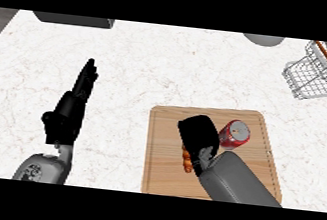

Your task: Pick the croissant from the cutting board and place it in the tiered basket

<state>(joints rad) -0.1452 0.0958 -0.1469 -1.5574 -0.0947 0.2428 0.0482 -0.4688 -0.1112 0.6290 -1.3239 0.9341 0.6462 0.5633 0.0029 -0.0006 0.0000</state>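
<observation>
White marbled desk (163, 67) carries a wooden board (161, 177) at lower right and a wire basket (320, 73) at the far right edge. Over the board, the right hand (198, 136) covers the croissant (187, 162), which peeks out at its left; whether its fingers clamp it I cannot tell. A red can (234, 133) lies just beside. The left hand (75, 102) rests with straight fingers at left.

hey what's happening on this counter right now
The right robot hand is down over the croissant on the cutting board, hiding most of it. A red can lies beside it. The left robot hand rests open on the left. The tiered basket sits at the far right.
</observation>
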